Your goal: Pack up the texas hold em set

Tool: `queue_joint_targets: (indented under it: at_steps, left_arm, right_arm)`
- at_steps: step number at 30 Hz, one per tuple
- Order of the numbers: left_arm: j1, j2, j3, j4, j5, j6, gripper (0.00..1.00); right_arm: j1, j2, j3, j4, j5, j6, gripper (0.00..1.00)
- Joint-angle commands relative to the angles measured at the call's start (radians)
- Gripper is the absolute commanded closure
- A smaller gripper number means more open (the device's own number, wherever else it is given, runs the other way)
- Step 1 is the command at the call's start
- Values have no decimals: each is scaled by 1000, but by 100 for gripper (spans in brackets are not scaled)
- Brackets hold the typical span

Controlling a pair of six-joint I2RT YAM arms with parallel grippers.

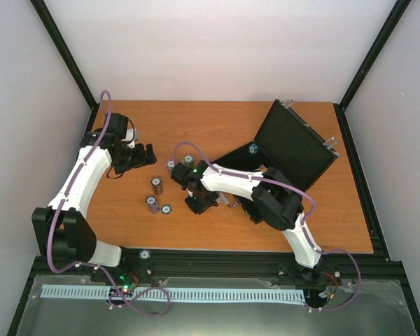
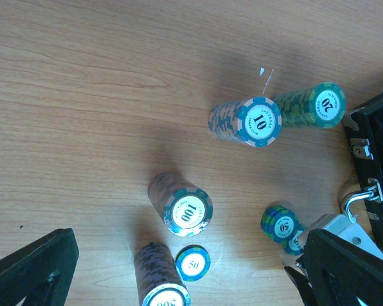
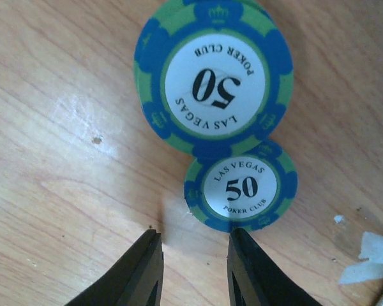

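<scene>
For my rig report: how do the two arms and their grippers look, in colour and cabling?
The left arm and the right arm both have white shells on the links and black joint housings. A purple cable loops along each one. The left gripper and the right gripper are matte black with flat fingers. A small green light glows near the right wrist.

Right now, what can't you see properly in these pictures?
Top external: the right arm hides the base of the open case; the chips are too small to read.
Left wrist: the 500 chip stack is cut by the bottom edge.
Right wrist: a white scrap runs off the right edge.
</scene>
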Motion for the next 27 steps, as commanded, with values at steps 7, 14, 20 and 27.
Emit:
queue_joint_targets:
  at_steps: [7,14,20,27]
  left_arm:
    - [-1,-9,24,3,10,23,0]
    - [-4,-46,16,-9,54,73,0]
    - [-66,-152,-28,6,105,148,4]
    - [-203,-251,-96,-22,29,99,12]
  right_arm:
    - [6,-50,55,-51,19,-1,54]
    - [5,-110,92,-87,99,-2,14]
    - [-30,-155,53,-62,101,-4,0]
    - [-112,-254,-62,-8,134,8,0]
